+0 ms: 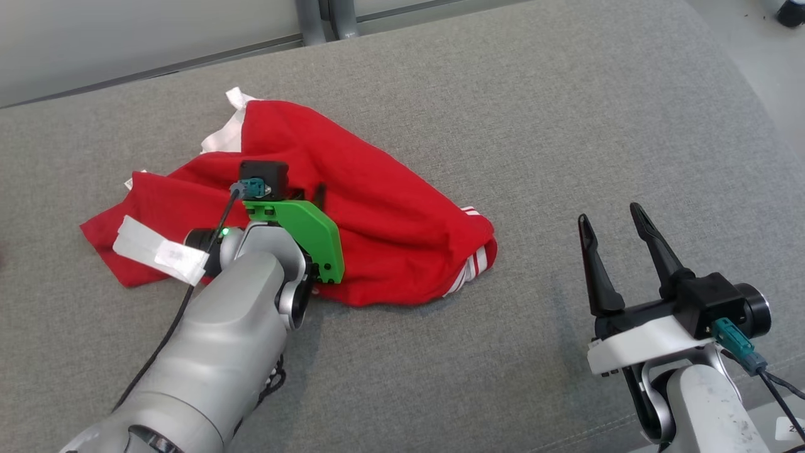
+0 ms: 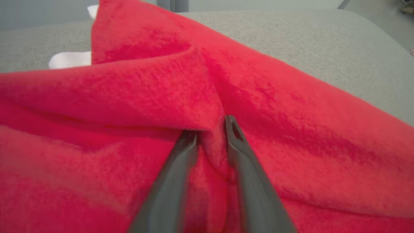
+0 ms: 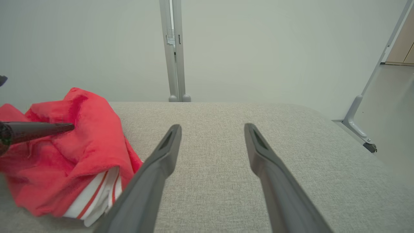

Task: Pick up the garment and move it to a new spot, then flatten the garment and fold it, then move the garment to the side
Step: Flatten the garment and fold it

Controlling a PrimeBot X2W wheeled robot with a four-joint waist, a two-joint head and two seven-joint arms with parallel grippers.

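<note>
A red garment (image 1: 377, 233) with white striped trim lies crumpled on the grey cushioned surface (image 1: 566, 126), left of centre. My left gripper (image 1: 308, 192) is pressed down into the middle of it. In the left wrist view the left gripper (image 2: 210, 126) has its two fingers drawn close together with a raised fold of the red garment (image 2: 145, 90) pinched between them. My right gripper (image 1: 610, 214) hovers open and holds nothing, over bare cushion to the right of the garment (image 3: 81, 145). The right gripper (image 3: 212, 127) points toward the far wall.
A white label (image 1: 157, 251) sticks out at the garment's left end, and white lining (image 1: 226, 135) shows at its far corner. Grey metal posts (image 1: 327, 19) stand behind the cushion. The cushion's edge curves down to the floor (image 1: 767, 56) at the far right.
</note>
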